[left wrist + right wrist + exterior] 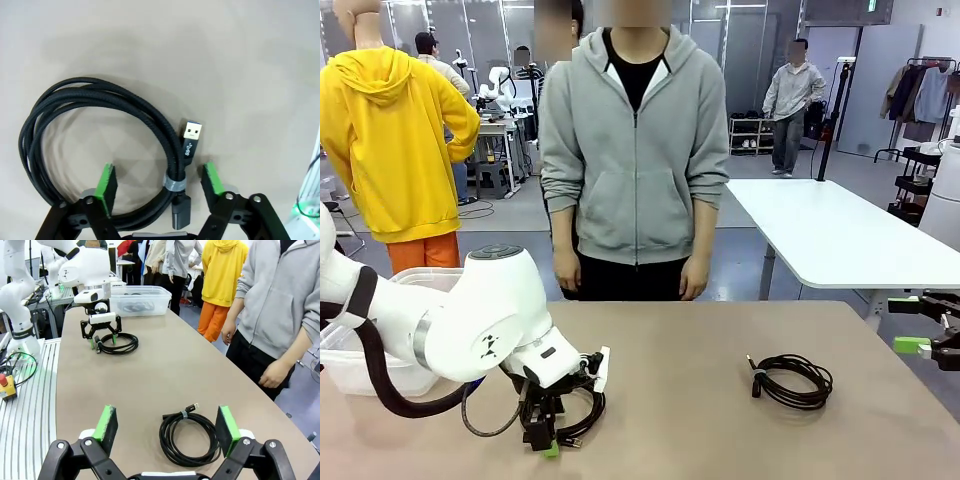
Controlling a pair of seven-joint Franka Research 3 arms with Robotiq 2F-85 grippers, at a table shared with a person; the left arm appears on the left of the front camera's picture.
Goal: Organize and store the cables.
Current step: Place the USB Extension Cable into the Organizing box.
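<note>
One cable [100, 97], a coil of braided black cord with a grey tie and a USB plug [191, 132], lies on the tan table. My left gripper [160, 176] hangs low over it, its jaws open on either side of the tied section. From the front, that gripper [545, 435] points down onto this cable [588, 408] at the near left. A second coiled cable [795, 380] rests at the right of the table. My right gripper [167, 427] is open above and to the right of that cable [165, 437], and it appears at the right edge [910, 325].
A clear plastic bin [360, 370] stands at the table's left end, behind my left arm; it holds dark coils [132, 305]. A person in a grey hoodie [635, 150] stands at the far side, hands down. A second white table [840, 235] is beyond.
</note>
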